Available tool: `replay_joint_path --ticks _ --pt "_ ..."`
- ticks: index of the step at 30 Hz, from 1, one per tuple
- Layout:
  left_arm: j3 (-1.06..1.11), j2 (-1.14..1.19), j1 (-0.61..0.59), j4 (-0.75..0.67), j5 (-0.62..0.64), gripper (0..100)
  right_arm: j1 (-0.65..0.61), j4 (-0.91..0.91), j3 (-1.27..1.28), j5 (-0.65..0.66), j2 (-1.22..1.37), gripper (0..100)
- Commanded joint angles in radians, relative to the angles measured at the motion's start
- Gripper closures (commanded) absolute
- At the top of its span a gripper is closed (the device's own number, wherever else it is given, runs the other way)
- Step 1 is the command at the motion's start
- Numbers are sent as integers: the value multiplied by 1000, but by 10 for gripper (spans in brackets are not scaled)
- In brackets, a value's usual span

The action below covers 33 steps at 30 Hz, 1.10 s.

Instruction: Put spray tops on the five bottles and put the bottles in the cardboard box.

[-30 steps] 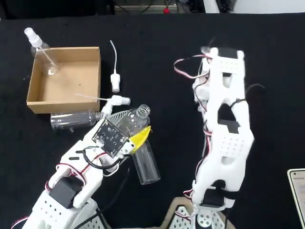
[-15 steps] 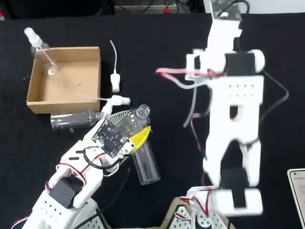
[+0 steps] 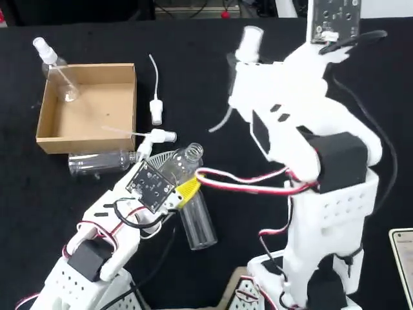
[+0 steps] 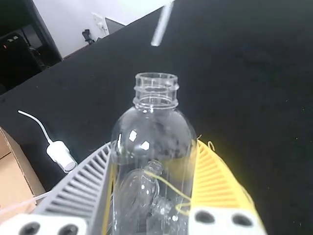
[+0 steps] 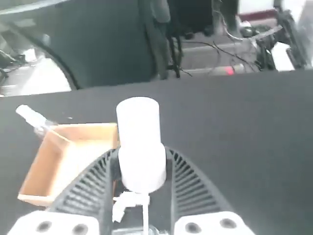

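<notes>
Set against a second ago, we find the right arm most changed: then it lay folded low over the desk (image 3: pixel 193 58) at three o'clock, and now it stands raised, with the right gripper (image 3: pixel 246 57) swung up toward twelve o'clock in the high view. Its fingers pinch a spray top (image 3: pixel 249 37), white head upward and thin tube hanging below. In the right wrist view the spray top (image 5: pixel 140 132) sits upright between the ribbed fingers of the right gripper (image 5: pixel 141 152). The left arm has not shifted. The left gripper (image 3: pixel 177 170), near the middle of the desk, has its grey and yellow fingers pressed on an open bottle (image 3: pixel 185 157) whose bare mouth points toward one o'clock. The left wrist view shows that open bottle (image 4: pixel 155 142) clamped in the left gripper (image 4: pixel 154 147). Everything else lies as before. The cardboard box (image 3: pixel 45 119) sits at ten o'clock. A capped bottle (image 3: pixel 57 70) leans in the box's eleven o'clock corner. An uncapped bottle (image 3: pixel 100 161) lies just beside its six o'clock wall. One loose spray top (image 3: pixel 155 110) lies at the box's three o'clock. A second loose top (image 3: pixel 159 136) lies at the box's four o'clock corner, its tube across the rim. Another bottle (image 3: pixel 197 223) lies at five o'clock of the left gripper.
</notes>
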Motion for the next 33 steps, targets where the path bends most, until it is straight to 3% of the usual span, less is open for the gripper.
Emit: replay_joint_path --ticks 1,10,27,33 --pt "-13 -11 8 -23 11 905 -43 -46 -5 -9 -36 980" --pt "-13 -11 8 -23 9 905 -44 -101 127 -8 -38 980" --pt "-13 -11 8 -23 11 905 -46 -5 64 -9 -150 980" --pt "-15 -11 8 -23 11 905 -127 35 94 -9 -151 980"
